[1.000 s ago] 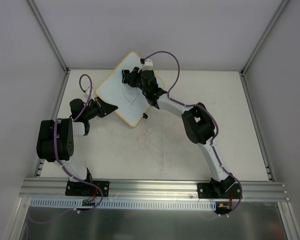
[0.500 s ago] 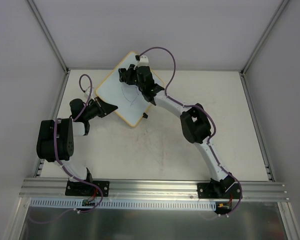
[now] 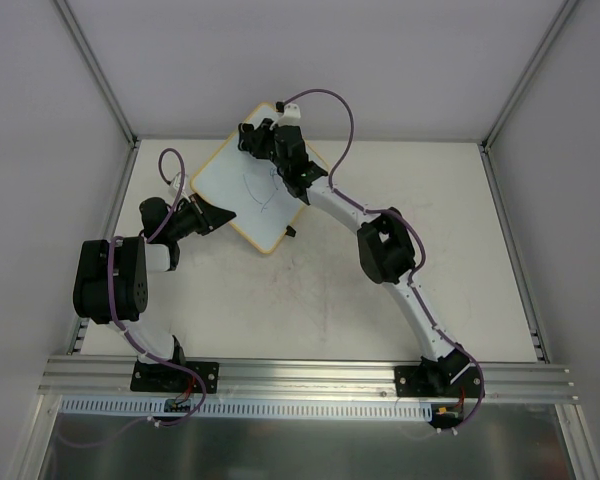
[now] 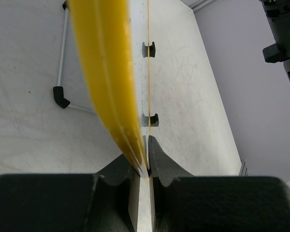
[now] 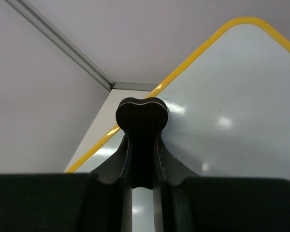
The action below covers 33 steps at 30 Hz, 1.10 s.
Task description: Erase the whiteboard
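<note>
The whiteboard point(image 3: 242, 196), white with a yellow frame, sits turned like a diamond at the back left of the table, with thin dark scribbles point(image 3: 257, 189) near its middle. My left gripper point(image 3: 223, 214) is shut on its near left edge; the left wrist view shows the yellow frame point(image 4: 106, 72) pinched edge-on in that gripper point(image 4: 146, 166). My right gripper point(image 3: 248, 137) is over the board's far corner, shut on a small black block point(image 5: 141, 116) that rests against the white surface point(image 5: 232, 96).
Grey walls and aluminium posts point(image 3: 100, 75) close in the back and sides. Two black clip feet point(image 4: 150, 119) stick out from the board. A thin grey rod with black ends point(image 4: 62, 96) lies by the board. A metal rail point(image 3: 310, 375) runs along the near edge.
My right gripper has slid with the black block further back across the board, towards its far corner. The left gripper and the board have stayed put.
</note>
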### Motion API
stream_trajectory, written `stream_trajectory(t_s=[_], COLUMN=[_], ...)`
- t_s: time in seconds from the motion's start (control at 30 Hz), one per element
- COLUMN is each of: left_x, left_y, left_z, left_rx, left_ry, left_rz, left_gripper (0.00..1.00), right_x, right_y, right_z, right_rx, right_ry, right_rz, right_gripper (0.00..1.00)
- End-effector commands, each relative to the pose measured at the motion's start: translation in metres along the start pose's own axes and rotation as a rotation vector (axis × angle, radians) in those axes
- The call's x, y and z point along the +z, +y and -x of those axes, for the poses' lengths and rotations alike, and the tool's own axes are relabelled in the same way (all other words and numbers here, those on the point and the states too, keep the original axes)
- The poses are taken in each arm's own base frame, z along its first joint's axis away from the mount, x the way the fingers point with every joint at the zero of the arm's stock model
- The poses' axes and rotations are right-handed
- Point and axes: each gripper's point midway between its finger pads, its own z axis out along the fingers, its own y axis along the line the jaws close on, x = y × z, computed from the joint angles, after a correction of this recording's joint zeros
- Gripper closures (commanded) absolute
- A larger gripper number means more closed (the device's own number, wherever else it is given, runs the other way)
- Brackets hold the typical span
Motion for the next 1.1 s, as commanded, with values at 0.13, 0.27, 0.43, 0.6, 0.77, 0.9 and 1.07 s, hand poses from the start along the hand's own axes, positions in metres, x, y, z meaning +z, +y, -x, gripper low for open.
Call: stream_trajectory(t_s=[0.13,0.27,0.43,0.6,0.77,0.9,1.07], left_x=[-0.002,-0.002,-0.001,-0.001,-0.002,-0.001,-0.001], left_y=[-0.004,-0.004,-0.004,-0.004,-0.004,-0.005,-0.004], left_z=[-0.012,-0.012,-0.011,-0.011,-0.011,-0.012,-0.012], left_rx=[0.085,0.087,0.088,0.087,0.086,0.086,0.086], left_ry=[0.045,0.045,0.043,0.044,0.043,0.043,0.042], left_rz=[-0.040,-0.040,-0.040,-0.039,-0.040,-0.039,-0.038], left_gripper=[1.00,1.00,1.00,1.00,1.00,1.00,1.00], right_x=[0.010,0.004,-0.018,-0.041,-0.063,-0.075,-0.096], right_y=[-0.018,-0.006,-0.001,0.006,0.019,0.025,0.015], right_z=[0.010,-0.001,-0.035,-0.061,-0.084,-0.099,-0.127], right_rx=[0.015,0.007,-0.064,-0.058,-0.070,-0.097,-0.105], right_ry=[-0.043,0.024,0.139,0.246,0.315,0.350,0.410], right_rz=[-0.013,0.027,0.028,0.074,0.105,0.119,0.101], right_gripper=[1.00,1.00,1.00,1.00,1.00,1.00,1.00])
